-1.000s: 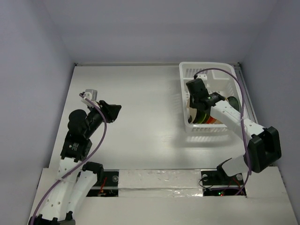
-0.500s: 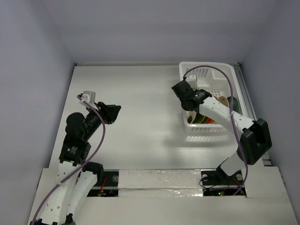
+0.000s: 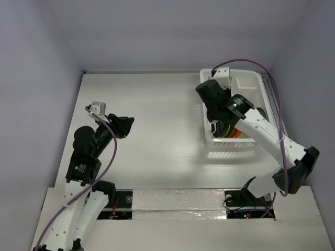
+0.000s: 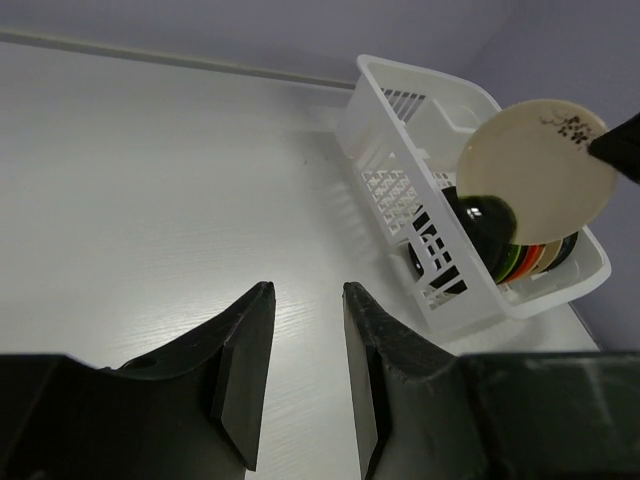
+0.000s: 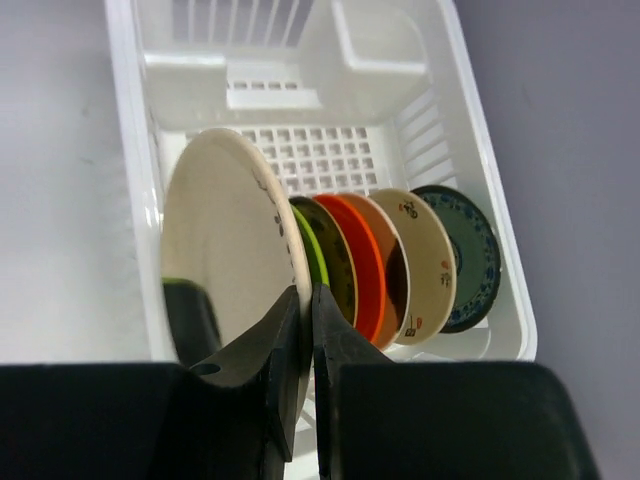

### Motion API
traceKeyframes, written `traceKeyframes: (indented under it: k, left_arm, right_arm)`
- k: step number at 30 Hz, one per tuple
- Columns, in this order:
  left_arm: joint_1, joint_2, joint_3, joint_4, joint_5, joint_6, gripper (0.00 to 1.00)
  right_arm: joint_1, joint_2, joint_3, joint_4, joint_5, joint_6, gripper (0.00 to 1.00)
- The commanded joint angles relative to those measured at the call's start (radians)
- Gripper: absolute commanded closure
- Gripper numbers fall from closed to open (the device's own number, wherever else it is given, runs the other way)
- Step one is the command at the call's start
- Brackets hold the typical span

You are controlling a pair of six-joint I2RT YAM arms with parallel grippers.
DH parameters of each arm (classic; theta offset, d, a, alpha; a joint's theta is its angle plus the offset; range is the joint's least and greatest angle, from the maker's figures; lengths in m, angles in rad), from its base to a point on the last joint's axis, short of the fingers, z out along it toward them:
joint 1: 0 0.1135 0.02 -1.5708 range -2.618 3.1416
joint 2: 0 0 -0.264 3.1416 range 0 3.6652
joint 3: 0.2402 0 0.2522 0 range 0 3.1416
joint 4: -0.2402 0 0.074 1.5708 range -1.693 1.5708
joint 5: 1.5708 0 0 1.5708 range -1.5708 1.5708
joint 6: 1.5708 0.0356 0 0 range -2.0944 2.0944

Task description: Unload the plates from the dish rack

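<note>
My right gripper is shut on the rim of a cream plate and holds it on edge above the white dish rack. In the left wrist view the same cream plate hangs over the rack. Behind it in the rack stand several plates on edge: a green one, an orange-red one, a patterned cream one and a teal one. My left gripper is open and holds nothing, high over the bare table at the left.
The dish rack sits at the table's far right, close to the right wall. A raised cup compartment fills the rack's far end. The white tabletop stretches between the two arms.
My right gripper closed on the cream plate and raised it out of the row in the rack. The left arm has barely moved.
</note>
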Motion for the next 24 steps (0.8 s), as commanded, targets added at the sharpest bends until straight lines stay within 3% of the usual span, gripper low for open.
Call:
traceKeyframes:
  k: [1, 3, 7, 10, 13, 19, 24]
  left_arm:
    - [-0.005, -0.008, 0.054, 0.021, -0.026, 0.009, 0.69]
    - [-0.005, -0.006, 0.056, 0.014, -0.038, 0.007, 0.69]
    - [-0.005, -0.012, 0.057, 0.001, -0.087, 0.007, 0.69]
    - [-0.005, -0.02, 0.059, -0.006, -0.112, 0.005, 0.7]
    - [-0.005, -0.032, 0.067, -0.016, -0.145, 0.008, 0.7]
    - [-0.005, -0.028, 0.071, -0.023, -0.17, 0.01, 0.71]
    - [-0.005, -0.02, 0.068, -0.019, -0.155, 0.01, 0.71]
  right_arm:
    - [0.069, -0.075, 0.139, -0.05, 0.092, 0.049, 1.0]
    - [0.09, -0.092, 0.155, -0.002, 0.016, 0.038, 1.0]
    - [0.101, -0.074, 0.066, 0.355, -0.305, 0.018, 1.0]
    - [0.11, 0.023, 0.017, 0.564, -0.563, 0.096, 1.0]
    - [0.147, 0.173, 0.052, 0.693, -0.673, 0.164, 1.0]
    - [0.179, 0.498, 0.247, 0.68, -0.695, 0.21, 1.0]
    - [0.179, 0.584, 0.202, 0.698, -0.649, 0.225, 1.0]
